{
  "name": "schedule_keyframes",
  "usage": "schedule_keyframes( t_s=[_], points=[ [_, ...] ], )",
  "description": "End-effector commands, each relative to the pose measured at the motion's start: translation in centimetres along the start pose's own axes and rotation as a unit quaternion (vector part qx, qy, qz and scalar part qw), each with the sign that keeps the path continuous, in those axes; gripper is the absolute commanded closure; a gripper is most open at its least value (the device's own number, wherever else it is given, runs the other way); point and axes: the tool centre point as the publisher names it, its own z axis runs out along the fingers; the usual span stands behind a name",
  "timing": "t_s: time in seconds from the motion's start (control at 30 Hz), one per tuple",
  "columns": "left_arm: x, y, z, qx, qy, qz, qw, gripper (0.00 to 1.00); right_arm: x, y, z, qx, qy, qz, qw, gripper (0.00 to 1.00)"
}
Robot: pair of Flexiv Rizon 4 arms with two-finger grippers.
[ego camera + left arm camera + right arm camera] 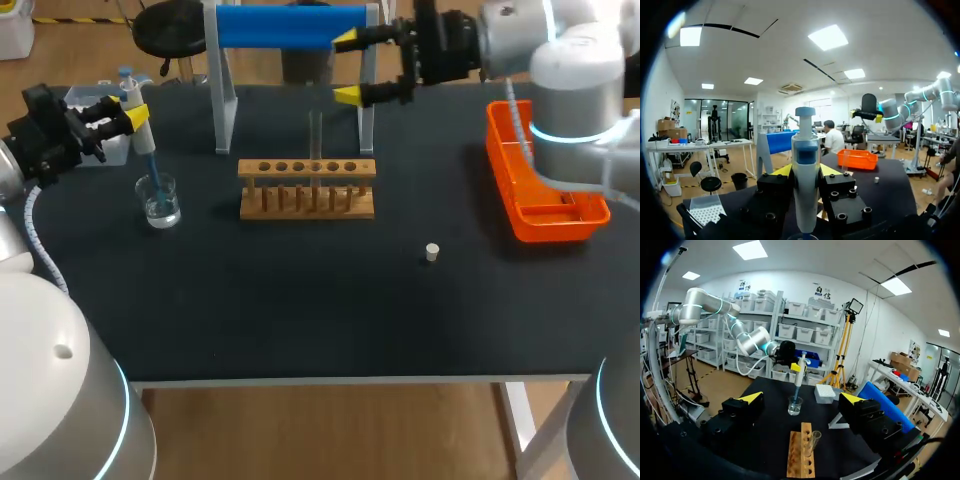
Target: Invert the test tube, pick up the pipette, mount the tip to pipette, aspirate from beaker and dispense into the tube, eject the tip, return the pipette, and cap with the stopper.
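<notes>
Fingers of the left gripper are clamped on the pipette. Its long axis is kept nearly vertical, and its blue tip is pointed down into the beaker. The right gripper is held spread wide, above the test tube, which is stood upright in the wooden rack.

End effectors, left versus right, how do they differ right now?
The left end effector is shut on the pipette; the right end effector is open and empty. The left one is over the beaker; the right one is by the rack holding the test tube. Both have yellow tips.
</notes>
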Motion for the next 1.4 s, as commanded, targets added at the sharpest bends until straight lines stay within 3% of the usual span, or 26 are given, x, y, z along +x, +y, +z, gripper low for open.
schedule_keyframes(
  t_s=[0.03, 0.23, 0.53, 1.4],
  points=[
    [0.0, 0.0, -0.1, 0.0, 0.002, 0.0, 1.0, 1.0, -0.2, -1.4, -1.8, 0.001, 0.026, 0.006, 1.0, 0.0],
    [0.0, 0.0, -0.1, 0.0, 0.002, 0.0, 1.0, 1.0, -0.3, -3.7, -0.6, 0.005, 0.043, 0.016, 0.999, 0.0],
    [0.0, 0.0, -0.1, 0.0, 0.002, 0.0, 1.0, 1.0, -0.2, -6.5, 1.0, 0.01, 0.034, 0.039, 0.999, 0.0],
    [0.0, 0.0, -0.1, 0.0, 0.002, 0.0, 1.0, 1.0, 0.3, -12.1, 4.7, 0.059, 0.005, 0.054, 0.997, 0.0]
  ],
)
